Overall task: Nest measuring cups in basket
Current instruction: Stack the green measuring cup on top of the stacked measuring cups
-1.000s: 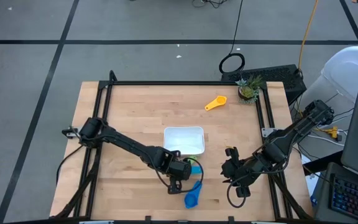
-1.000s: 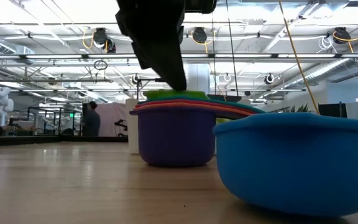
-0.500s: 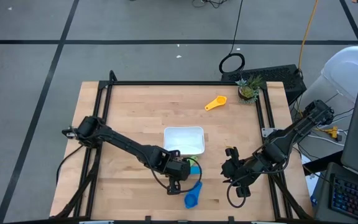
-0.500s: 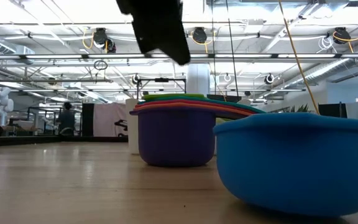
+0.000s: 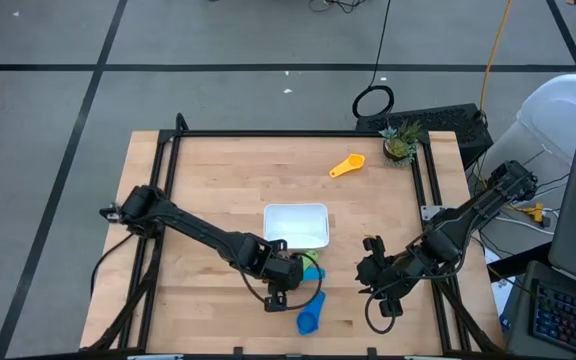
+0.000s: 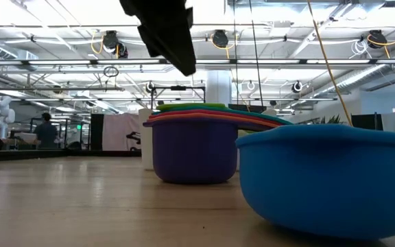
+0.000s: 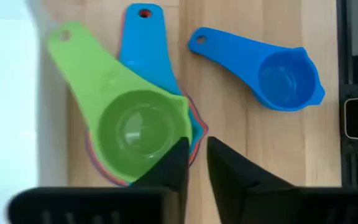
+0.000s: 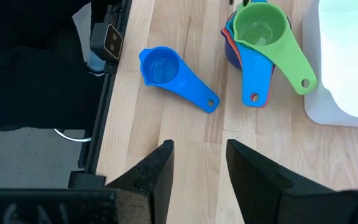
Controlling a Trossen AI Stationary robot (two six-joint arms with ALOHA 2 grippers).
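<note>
A nested stack of measuring cups [image 5: 311, 269] stands on the table just near of the white basket [image 5: 295, 226], not in it. Its top cup is green [image 7: 138, 130], with a blue handle [image 7: 143, 43] and an orange rim under it. The low view shows a purple bowl [image 6: 194, 154] at the bottom. A lone blue cup [image 5: 308, 319] lies nearer the table's near edge, and a yellow cup [image 5: 346, 165] lies far right. My left gripper [image 7: 196, 144] hovers above the stack, open by a narrow gap. My right gripper [image 5: 371, 268] waits to the stack's right, open.
A small potted plant [image 5: 399, 145] sits at the table's far right corner. Black frame rails [image 5: 163, 200] run along both sides. The lone blue cup fills the low view's right foreground [image 6: 328, 178]. A person [image 6: 45, 130] stands far off in the room.
My left gripper has risen from the green cup's rim, clear of the stack, and drifted a little toward the table's left. The stack has stayed in place. The right arm has kept still.
</note>
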